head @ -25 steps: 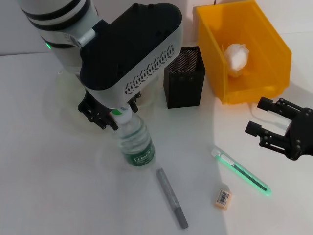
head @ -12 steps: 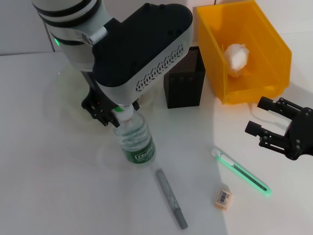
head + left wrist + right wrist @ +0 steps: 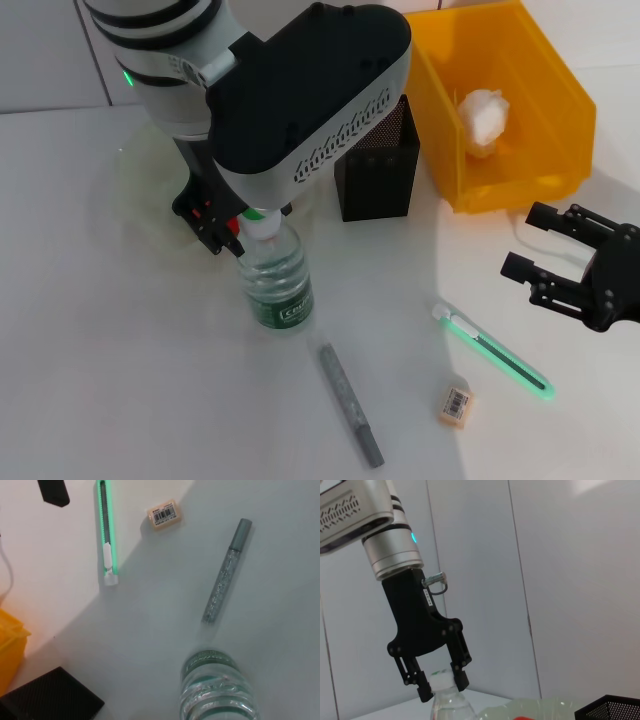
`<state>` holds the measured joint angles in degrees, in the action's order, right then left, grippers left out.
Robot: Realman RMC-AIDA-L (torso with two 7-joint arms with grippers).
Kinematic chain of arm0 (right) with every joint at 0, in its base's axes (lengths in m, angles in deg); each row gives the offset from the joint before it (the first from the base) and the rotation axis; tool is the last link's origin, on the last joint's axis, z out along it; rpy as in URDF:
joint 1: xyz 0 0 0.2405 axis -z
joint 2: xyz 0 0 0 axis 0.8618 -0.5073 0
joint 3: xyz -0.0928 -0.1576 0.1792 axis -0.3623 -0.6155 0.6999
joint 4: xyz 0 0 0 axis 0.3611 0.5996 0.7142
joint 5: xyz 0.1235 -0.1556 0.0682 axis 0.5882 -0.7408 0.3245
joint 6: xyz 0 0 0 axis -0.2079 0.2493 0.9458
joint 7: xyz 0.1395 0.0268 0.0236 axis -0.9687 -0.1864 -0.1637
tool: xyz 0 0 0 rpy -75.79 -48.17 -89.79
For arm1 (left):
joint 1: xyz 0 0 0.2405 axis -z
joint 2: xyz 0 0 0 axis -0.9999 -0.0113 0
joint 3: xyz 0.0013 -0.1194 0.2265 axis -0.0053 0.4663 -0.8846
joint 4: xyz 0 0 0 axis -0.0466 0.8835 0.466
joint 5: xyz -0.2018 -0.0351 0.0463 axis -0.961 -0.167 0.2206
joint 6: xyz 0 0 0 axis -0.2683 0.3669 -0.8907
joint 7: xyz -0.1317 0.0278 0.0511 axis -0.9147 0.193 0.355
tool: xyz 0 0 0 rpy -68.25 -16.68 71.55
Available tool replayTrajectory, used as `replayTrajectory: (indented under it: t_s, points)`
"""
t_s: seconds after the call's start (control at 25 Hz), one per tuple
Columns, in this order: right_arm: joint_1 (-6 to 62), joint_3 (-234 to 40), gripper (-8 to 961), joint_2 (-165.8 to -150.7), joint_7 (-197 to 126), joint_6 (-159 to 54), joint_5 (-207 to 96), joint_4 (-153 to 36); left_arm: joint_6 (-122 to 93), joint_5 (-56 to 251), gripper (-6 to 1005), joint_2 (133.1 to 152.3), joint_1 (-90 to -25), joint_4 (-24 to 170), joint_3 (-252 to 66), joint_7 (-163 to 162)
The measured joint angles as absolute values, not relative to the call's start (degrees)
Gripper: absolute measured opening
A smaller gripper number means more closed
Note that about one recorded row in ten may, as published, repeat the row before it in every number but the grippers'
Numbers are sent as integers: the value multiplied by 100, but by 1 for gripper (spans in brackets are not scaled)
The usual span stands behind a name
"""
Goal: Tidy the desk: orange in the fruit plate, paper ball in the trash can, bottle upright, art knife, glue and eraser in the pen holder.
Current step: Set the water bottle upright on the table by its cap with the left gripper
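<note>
My left hand is clamped on the cap of the bottle, which stands nearly upright mid-bench. My right hand hangs near the right edge, fingers apart, holding nothing. Paper ball lies in the trash can at the far right corner (pen holder just beside it). Eraser lies near the front edge.

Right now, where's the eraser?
In the head view the eraser lies flat on the desk on the robot's right, near the front edge, between the grey glue stick and the green art knife, touching neither.
</note>
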<state>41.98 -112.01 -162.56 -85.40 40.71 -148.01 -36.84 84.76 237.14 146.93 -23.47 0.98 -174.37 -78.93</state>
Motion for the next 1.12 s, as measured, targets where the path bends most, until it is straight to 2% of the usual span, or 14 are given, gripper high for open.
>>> replayTrajectory:
  t_s: [0.28, 1.12]
  points:
    - [4205, -11215, 736, -16256, -8519, 4086, -14806, -3683, 8335, 23838, 568, 14698, -2302, 163, -17554, -7945]
    - [4199, -11265, 735, -16247, -8475, 4096, -14837, -3684, 8157, 24136, 581, 14698, -2157, 363, -17910, -8281]
